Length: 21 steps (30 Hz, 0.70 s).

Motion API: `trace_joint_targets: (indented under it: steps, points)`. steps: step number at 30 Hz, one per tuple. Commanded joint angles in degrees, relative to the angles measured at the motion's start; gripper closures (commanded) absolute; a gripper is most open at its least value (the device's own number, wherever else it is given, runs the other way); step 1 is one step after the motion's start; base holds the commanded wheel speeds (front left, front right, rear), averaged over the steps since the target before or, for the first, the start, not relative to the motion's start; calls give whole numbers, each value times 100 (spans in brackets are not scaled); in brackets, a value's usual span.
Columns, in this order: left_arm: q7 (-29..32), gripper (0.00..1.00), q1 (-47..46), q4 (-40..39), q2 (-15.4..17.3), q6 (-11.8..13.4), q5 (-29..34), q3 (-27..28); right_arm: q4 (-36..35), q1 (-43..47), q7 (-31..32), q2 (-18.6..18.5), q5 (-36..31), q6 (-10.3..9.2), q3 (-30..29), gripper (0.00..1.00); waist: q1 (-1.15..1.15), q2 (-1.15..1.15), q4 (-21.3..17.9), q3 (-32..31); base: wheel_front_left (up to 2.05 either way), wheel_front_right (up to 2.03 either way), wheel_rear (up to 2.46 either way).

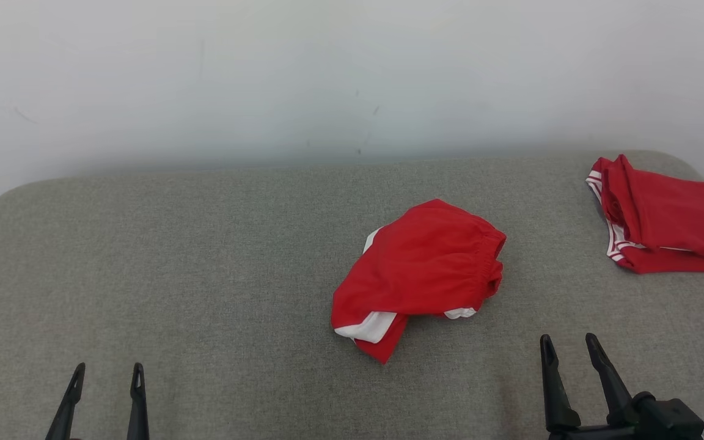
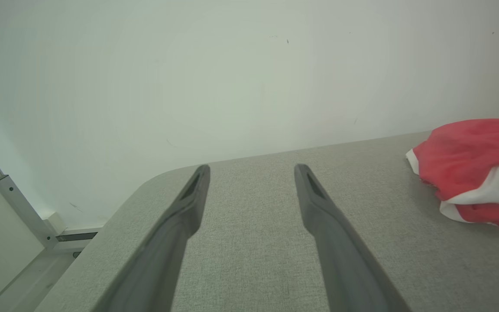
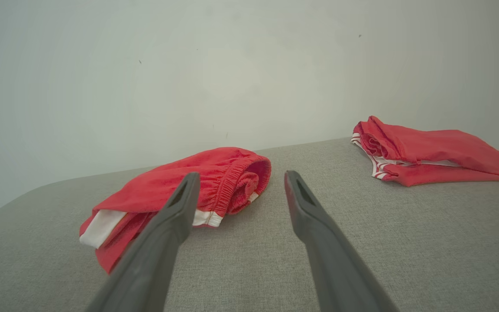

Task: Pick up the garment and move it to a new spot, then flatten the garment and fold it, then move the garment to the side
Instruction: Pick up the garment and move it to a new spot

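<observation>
The garment [image 1: 419, 269] is a crumpled pair of red shorts with white trim and an elastic waistband, lying on the grey padded table [image 1: 205, 275] a little right of centre. It also lies at the right edge of the left wrist view [image 2: 470, 164] and just beyond the fingers in the right wrist view [image 3: 189, 186]. My left gripper [image 1: 107, 370] is open at the lower left, far from the garment, nothing between its fingers [image 2: 251, 169]. My right gripper [image 1: 569, 341] stands open at the lower right, near the garment's right side, empty [image 3: 241, 175].
A second red garment with white stripes [image 1: 663, 220] lies folded at the table's far right edge [image 3: 427, 151]. A pale wall [image 1: 327, 79] stands behind the table. The table's rounded left corner and a metal frame [image 2: 20, 203] lie beyond the left gripper.
</observation>
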Motion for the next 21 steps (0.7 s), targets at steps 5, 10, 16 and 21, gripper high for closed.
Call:
trace_joint_targets:
  steps: [5,10,16,21]
  points:
    - [-16,0,-28,0,-21,-140,32,1,6,58,-27,19,48,-16,0,0,0,0,9,-7,0,0,0]
    - [-16,0,-21,22,-59,-216,62,18,-1,69,-27,19,46,-16,0,0,0,0,20,-8,0,0,0]
    - [-16,0,-19,54,-91,-278,77,56,13,67,-27,21,45,-16,4,0,0,0,26,0,0,0,0]
    - [-16,0,-24,63,-123,-327,105,88,32,57,-28,21,50,-16,6,0,0,0,27,6,0,0,0]
